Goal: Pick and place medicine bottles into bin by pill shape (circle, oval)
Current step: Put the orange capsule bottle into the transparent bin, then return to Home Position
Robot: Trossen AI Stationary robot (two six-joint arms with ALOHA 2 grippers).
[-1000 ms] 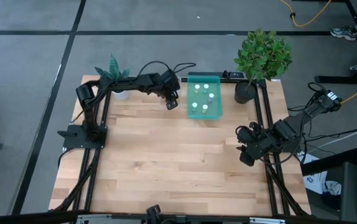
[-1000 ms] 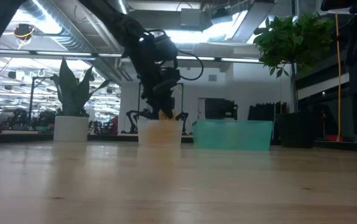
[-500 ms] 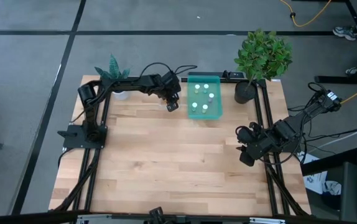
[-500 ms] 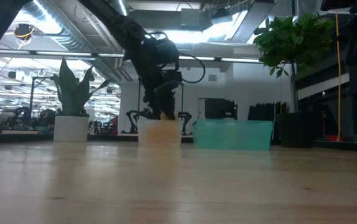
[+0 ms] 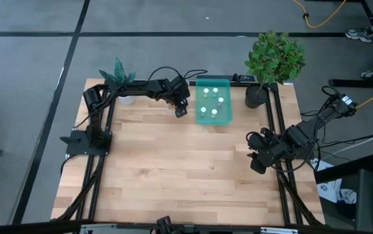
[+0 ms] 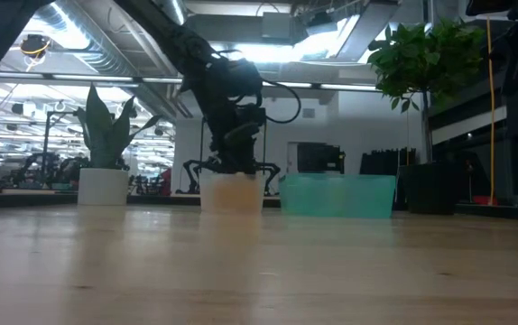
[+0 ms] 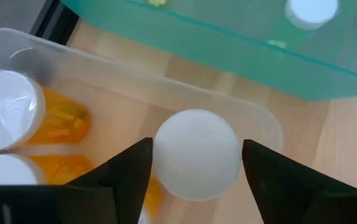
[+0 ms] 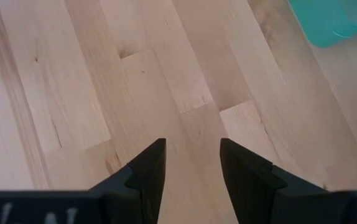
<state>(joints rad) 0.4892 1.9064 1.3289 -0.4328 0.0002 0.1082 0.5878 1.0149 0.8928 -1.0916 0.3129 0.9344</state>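
My left gripper (image 5: pixel 180 108) hangs over the clear bin (image 6: pixel 232 192) at the table's far side, just left of the teal bin (image 5: pixel 213 104). It is open. A white-capped bottle (image 7: pixel 195 154) stands in the clear bin between its fingers, with slim gaps on both sides. Two orange bottles (image 7: pixel 7 115) with white caps stand beside it in the same bin. Several small white-capped bottles (image 5: pixel 206 91) stand in the teal bin. My right gripper (image 5: pixel 257 162) waits open over bare wood near the table's right edge, nothing between its fingers (image 8: pixel 147 168).
A small plant in a white pot (image 5: pixel 118 78) stands at the far left corner. A large leafy plant in a dark pot (image 5: pixel 271 62) stands at the far right. The clear bin's wall (image 7: pixel 166 81) lies close to the teal bin (image 7: pixel 259 43).
My left gripper has opened over the clear bin. The orange bottle that showed between its fingers above the bin's rim no longer shows there; it now stands down inside the bin.
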